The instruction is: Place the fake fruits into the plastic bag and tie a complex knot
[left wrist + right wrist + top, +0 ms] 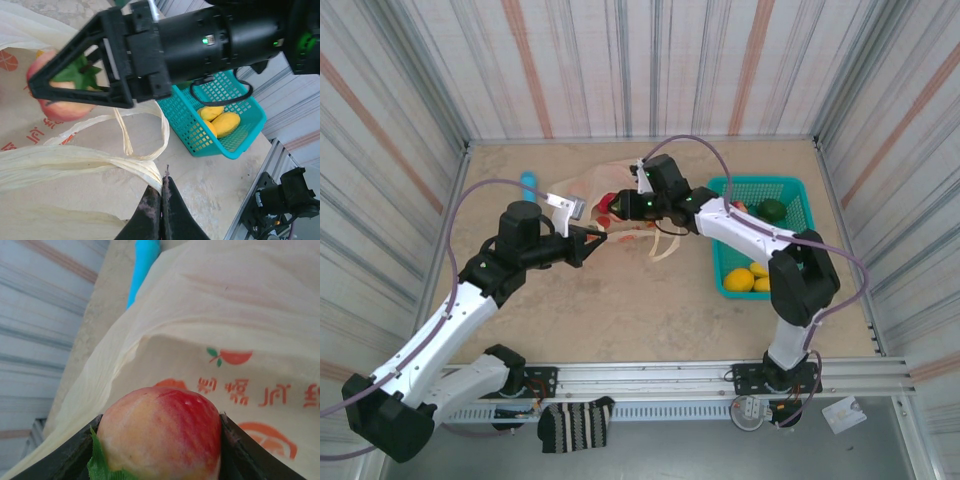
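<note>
- Closest to the right wrist lens: peach-like fruit, red blushing into yellow, green leaf at its lower left, grasped on both sides by the right end effector.
- Held over the printed side of the plastic bag; whether touching the film, cannot tell.
- Plastic bag cream-yellow and thin, with orange-red fruit prints and lettering, crumpled on the bench toward the far wall, where the two arms meet.
- Twisted handle strand drawn to the left end effector, clenched on it, jaws pressed fully together.
- Slack loop handle curling beside that strand, free of both end effectors.
- Just right of the bag: teal mesh basket, upright on the bench, under the right arm's forearm.
- Inside it, yellow fruits at the near end and a green fruit at the far end.
- Left of the bag, near the far-left corner: blue object, flat on the bench, apart from the bag's edge.
- Striped wall panels closing in the bench on three sides.
</note>
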